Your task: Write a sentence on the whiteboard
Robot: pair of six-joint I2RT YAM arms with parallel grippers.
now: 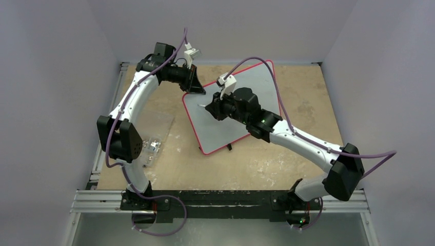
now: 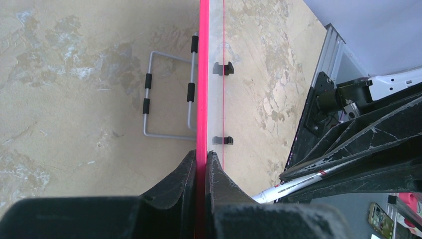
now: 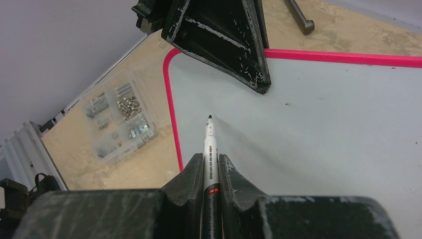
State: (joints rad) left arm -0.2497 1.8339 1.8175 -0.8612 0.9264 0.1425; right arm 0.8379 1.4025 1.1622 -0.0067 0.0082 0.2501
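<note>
The whiteboard (image 1: 241,92), glossy white with a thin red rim (image 2: 202,74), stands propped up at a slant on the tan table. My left gripper (image 1: 196,88) is shut on the rim at the board's far left corner, with the red edge pinched between its jaws (image 2: 201,158). My right gripper (image 1: 211,108) is shut on a white-and-black marker (image 3: 210,149). The marker's black tip (image 3: 209,118) points at the board's left part near that corner; whether it touches I cannot tell. No sentence is in view on the board (image 3: 323,124), only a few tiny specks.
A clear plastic box of screws (image 1: 151,146) sits left of the board (image 3: 117,119). A grey wire stand (image 2: 166,94) and two black clips (image 2: 223,68) show under the board's edge. Metal rails (image 1: 97,164) border the table. Grey walls close in all around.
</note>
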